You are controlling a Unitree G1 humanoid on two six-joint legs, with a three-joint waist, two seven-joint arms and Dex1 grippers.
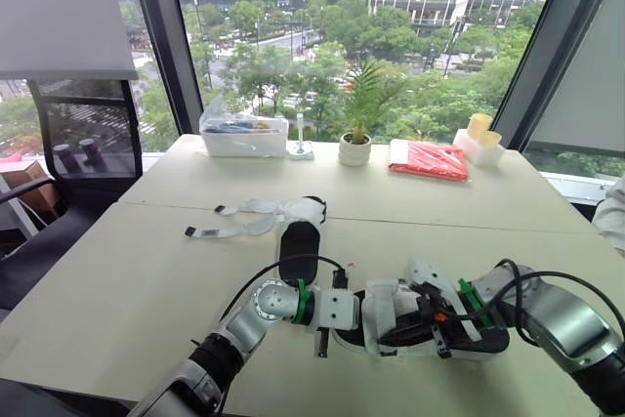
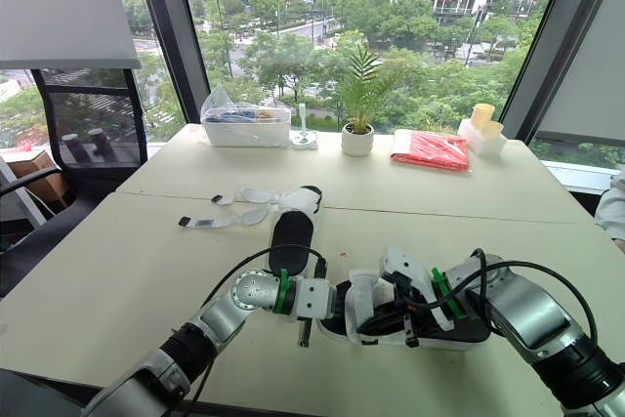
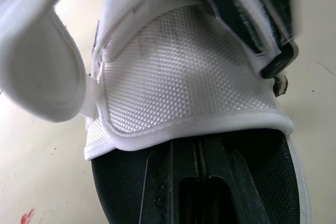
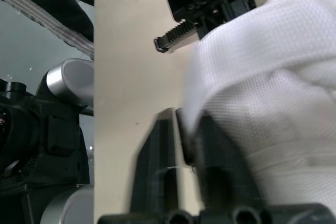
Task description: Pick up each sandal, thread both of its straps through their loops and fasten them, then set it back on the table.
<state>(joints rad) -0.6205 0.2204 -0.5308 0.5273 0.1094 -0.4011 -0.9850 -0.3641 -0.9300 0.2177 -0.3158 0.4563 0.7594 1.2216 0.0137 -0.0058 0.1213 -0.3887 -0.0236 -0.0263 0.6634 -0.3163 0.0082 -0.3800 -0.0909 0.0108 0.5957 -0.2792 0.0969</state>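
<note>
Although beside windows (image 1: 293, 36), pale table (image 1: 137, 271).

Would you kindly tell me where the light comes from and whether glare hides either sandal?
Left eye view: daylight comes through the window behind the table, whose top shows no glare; the far sandal is plainly lit. Left wrist view: the near sandal shows evenly lit white mesh, without glare.

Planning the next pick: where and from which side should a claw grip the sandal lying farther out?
Probably pinch the far sandal across its black footbed's near end, coming from above and the robot's right: its loose straps sprawl leftward, and the white upper covers the far end.
</note>
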